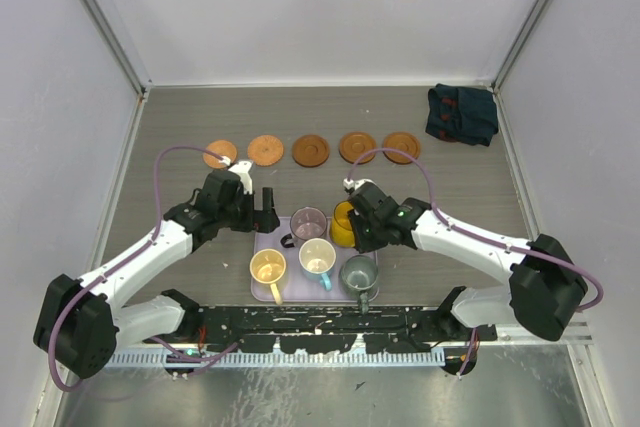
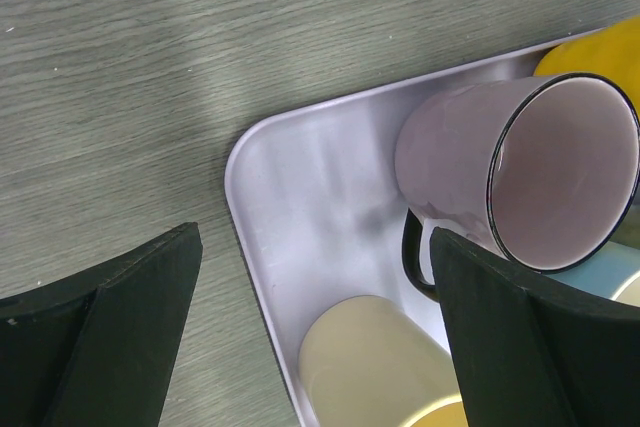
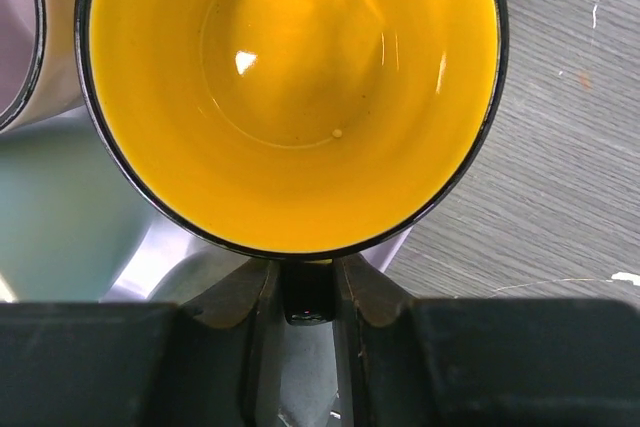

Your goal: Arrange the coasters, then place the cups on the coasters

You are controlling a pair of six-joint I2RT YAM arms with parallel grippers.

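Jaws of the right gripper (image 3: 307, 292) pinch the yellow cup (image 3: 290, 97) by its handle to lift it; left gripper (image 2: 315, 237) hangs wide.

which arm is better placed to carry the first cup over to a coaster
Right. The right gripper is pinched on the handle of the yellow-orange cup, ready to lift. The left gripper hangs open beside the purple cup, holding nothing.

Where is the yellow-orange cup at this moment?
In the top view the yellow-orange cup stands at the far right corner of the lavender tray, just right of the purple cup. The right gripper pinches its handle.
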